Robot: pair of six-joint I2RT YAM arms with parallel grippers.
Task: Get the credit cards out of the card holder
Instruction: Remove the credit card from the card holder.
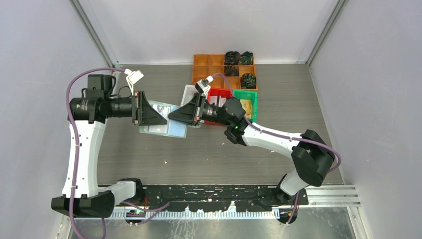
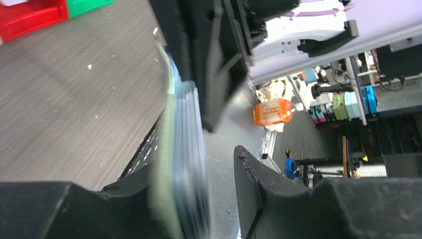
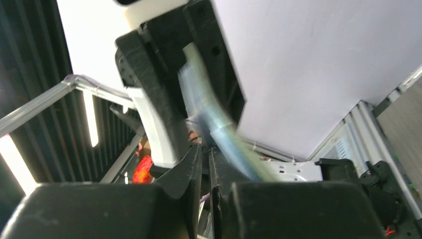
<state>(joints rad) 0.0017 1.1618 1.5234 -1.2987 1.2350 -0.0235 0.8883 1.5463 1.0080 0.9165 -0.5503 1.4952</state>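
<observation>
Both arms reach in toward the middle of the table point(image 1: 199, 159), their tips almost meeting left of centre in the overhead view. The holder point(image 1: 174, 129) is there between them, spread open, pale green with bluish clear pockets. One end is at the left gripper point(image 1: 160, 118) and the other is under the right gripper point(image 1: 175, 115). In the left wrist view the holder runs edge-on up the middle of the frame, its pocket leaves fanned, and it is blurred. It lies against the finger at lower left, and a strip of gap shows before the other finger point(image 2: 251, 189). From here I can't tell whether those jaws are clamping it. The right gripper's fingers point(image 3: 191, 169) stand nearly together at the bottom centre of its wrist view, only a thin slit between them. The holder curves past just to the right of them, and I can't make out whether anything is pinched in the slit. I can pick out cards in the pockets in the overhead view. Behind the right gripper, above centre in the overhead view, sit a white bin point(image 1: 189, 92), a red bin point(image 1: 221, 92) and a green bin point(image 1: 246, 93) side by side. Beyond them, against the back wall, is an orange tray point(image 1: 211, 67) with dark bundles point(image 1: 231, 59) in its right-hand compartments.
</observation>
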